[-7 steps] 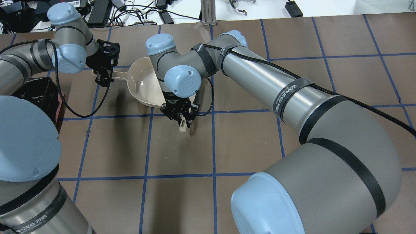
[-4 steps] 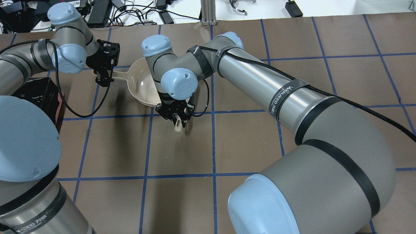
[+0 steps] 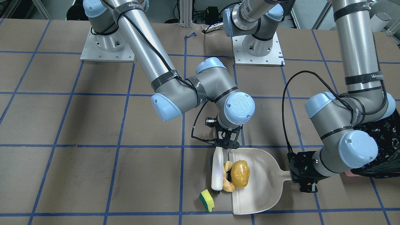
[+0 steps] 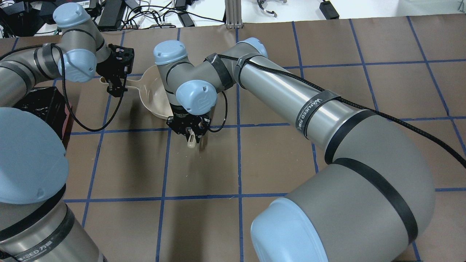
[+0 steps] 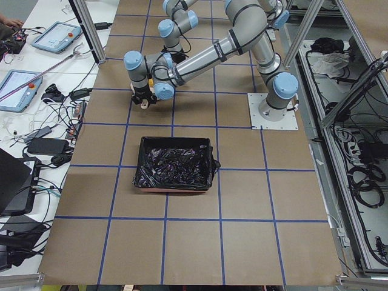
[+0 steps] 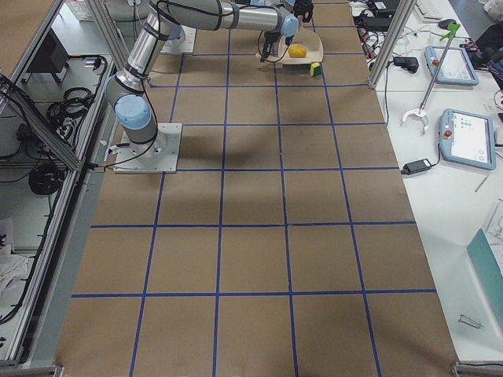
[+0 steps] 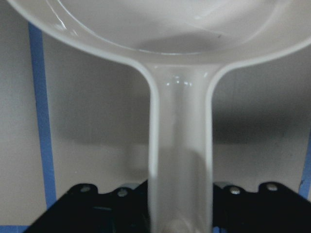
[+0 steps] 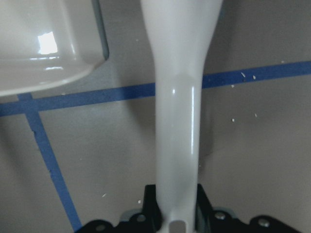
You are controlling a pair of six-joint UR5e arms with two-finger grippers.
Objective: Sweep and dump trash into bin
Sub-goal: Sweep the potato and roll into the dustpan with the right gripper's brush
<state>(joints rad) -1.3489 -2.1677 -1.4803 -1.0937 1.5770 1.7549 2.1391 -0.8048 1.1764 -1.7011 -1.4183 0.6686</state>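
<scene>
The beige dustpan point(image 3: 262, 187) lies flat on the table. The potato-like lump point(image 3: 240, 173) lies inside it. The croissant point(image 3: 227, 182) sits at the pan's open edge, pressed between the lump and the beige brush point(image 3: 217, 172). The yellow-and-green sponge point(image 3: 207, 200) lies on the table just outside the pan, by the brush's end. My right gripper point(image 3: 227, 144) is shut on the brush handle point(image 8: 177, 121). My left gripper point(image 3: 304, 184) is shut on the dustpan handle point(image 7: 180, 160). The black-lined bin point(image 5: 174, 163) stands behind my left arm point(image 3: 386, 140).
The table is brown paper with a blue tape grid. The bin point(image 4: 43, 102) is close to my left elbow in the overhead view. Cables and power bricks point(image 4: 153, 14) lie beyond the table's far edge. My right forearm point(image 4: 291, 98) reaches across the middle.
My right gripper has moved the brush leftward in the overhead view, against the dustpan's mouth. My left gripper still holds the dustpan handle in about the same place.
</scene>
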